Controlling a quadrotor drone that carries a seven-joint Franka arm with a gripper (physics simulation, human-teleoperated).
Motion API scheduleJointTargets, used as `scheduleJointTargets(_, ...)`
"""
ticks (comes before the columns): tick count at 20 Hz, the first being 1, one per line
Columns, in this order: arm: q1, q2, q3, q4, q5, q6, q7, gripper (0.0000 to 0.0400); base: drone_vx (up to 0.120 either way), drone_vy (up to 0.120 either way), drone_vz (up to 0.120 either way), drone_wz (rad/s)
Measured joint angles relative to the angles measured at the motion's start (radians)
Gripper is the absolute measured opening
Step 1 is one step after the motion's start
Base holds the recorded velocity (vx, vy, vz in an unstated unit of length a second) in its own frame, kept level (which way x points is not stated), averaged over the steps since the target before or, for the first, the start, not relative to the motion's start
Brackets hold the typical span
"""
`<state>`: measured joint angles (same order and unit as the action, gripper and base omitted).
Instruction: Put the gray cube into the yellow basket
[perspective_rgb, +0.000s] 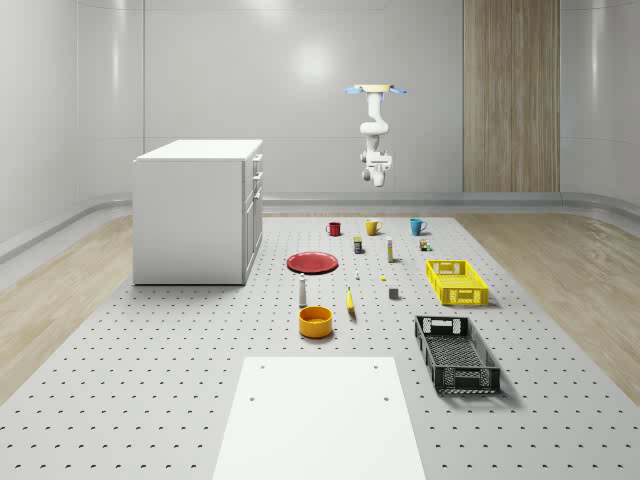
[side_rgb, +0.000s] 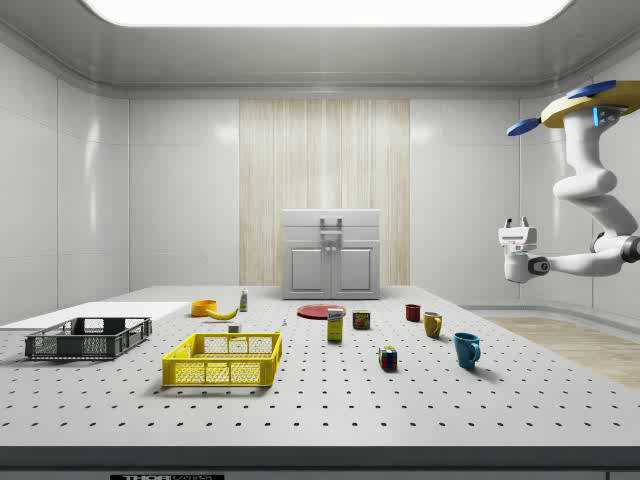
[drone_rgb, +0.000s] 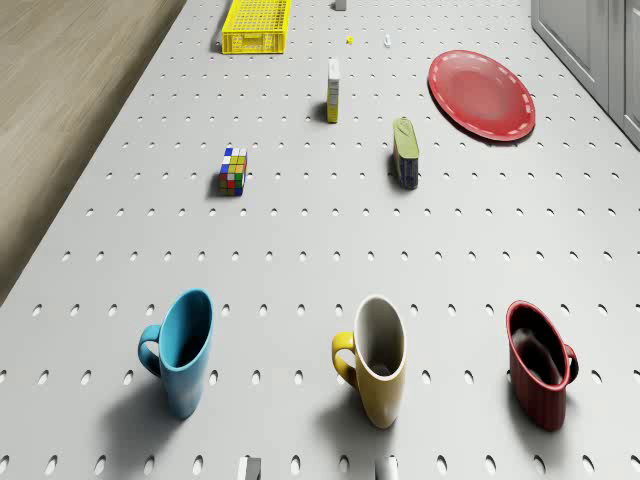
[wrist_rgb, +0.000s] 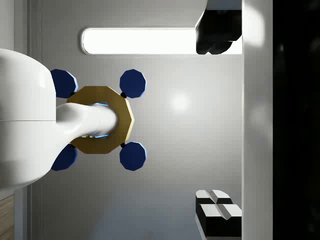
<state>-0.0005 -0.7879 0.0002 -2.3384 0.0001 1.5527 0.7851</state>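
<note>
Whole-scene view: the gray cube (perspective_rgb: 394, 293) sits on the table just left of the yellow basket (perspective_rgb: 457, 282). Well beyond, the drone (perspective_rgb: 376, 91) hovers high past the mugs; its gripper (side_rgb: 515, 228) hangs empty, fingers seemingly parted.

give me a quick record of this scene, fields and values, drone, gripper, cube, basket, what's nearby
drone: hovering high above the table's far end, beyond the mugs
gripper: in the air, holding nothing
gray cube: on the table, just off the whole-scene view's left of the basket
yellow basket: on the table, nothing inside
nearby: black basket, red plate, orange bowl
</note>
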Motion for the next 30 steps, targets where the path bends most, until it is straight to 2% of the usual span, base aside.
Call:
scheduleJointTargets(3, -0.002, 0.007, 0.001, 0.063, 0.001, -0.053, -0.001, 0.0400, 0.027, 0.000, 0.000, 0.000)
scheduleJointTargets(7, -0.003, 0.033, 0.002, 0.149, 0.001, -0.111, -0.002, 0.0400, 0.120, 0.000, 0.000, 0.000)
scheduleJointTargets(13, -0.005, 0.069, 0.003, 0.248, 0.002, -0.168, -0.002, 0.0400, 0.120, 0.000, 0.000, 0.000)
scheduleJointTargets(19, -0.006, 0.083, 0.003, 0.286, 0.002, -0.188, -0.003, 0.0400, 0.120, 0.000, 0.000, 0.000)
scheduleJointTargets(30, -0.007, 0.084, 0.004, 0.295, 0.002, -0.188, -0.003, 0.0400, 0.120, 0.000, 0.000, 0.000)
